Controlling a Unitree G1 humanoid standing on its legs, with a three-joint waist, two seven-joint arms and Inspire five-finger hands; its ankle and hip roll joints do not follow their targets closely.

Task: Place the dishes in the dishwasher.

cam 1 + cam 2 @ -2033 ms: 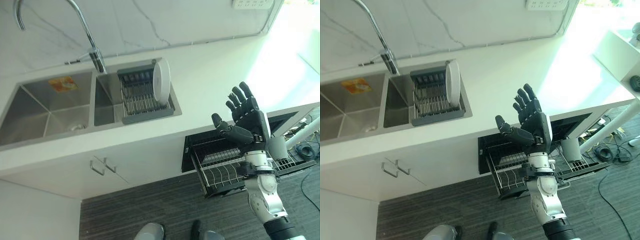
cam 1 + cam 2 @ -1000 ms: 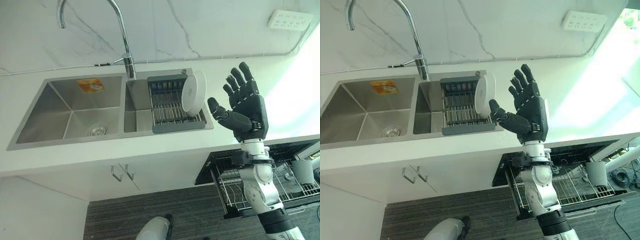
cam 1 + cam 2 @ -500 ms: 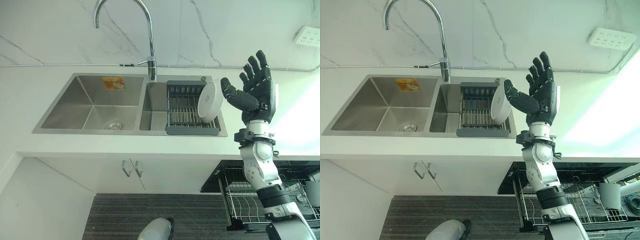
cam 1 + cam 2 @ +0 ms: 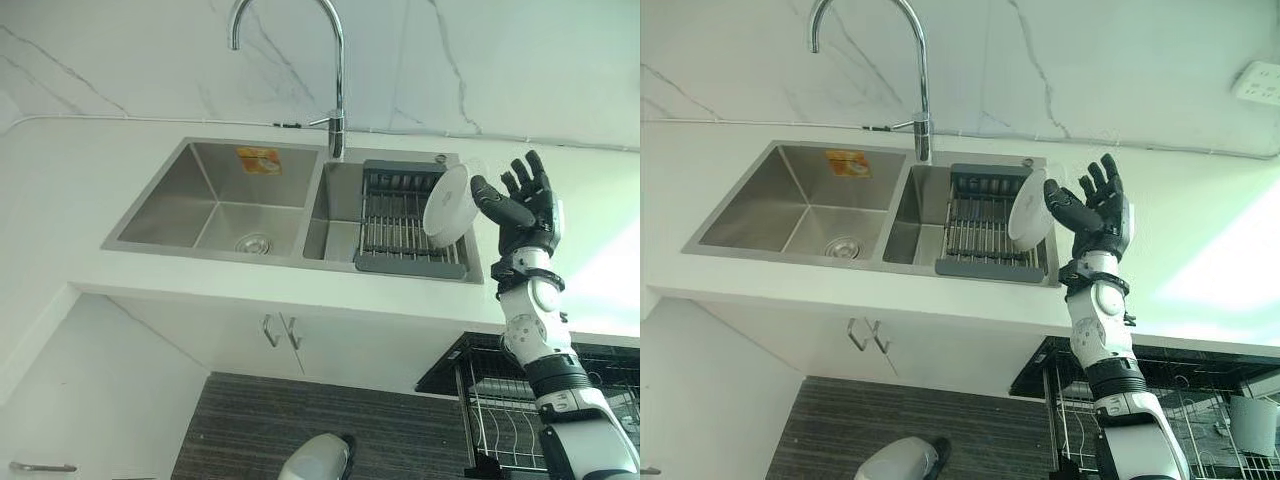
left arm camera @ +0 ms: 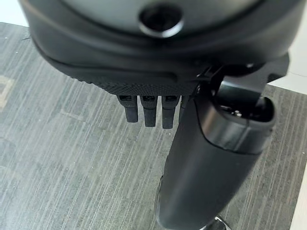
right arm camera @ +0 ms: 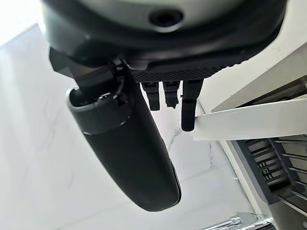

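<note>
Plate (image 4: 446,201) stands on edge in the rack (image 4: 400,222); right hand (image 4: 527,212), fingers spread beside it, could topple it.

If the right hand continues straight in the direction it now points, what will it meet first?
Most likely the white plate standing on edge in the drying rack. The open right hand is beside the plate's rim, and in the right wrist view a finger seems to reach that rim, though depth is unclear.

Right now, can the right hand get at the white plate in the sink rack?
Probably yes. The right hand is open at the white plate, which stands on edge in the drying rack; nothing lies between them.
</note>
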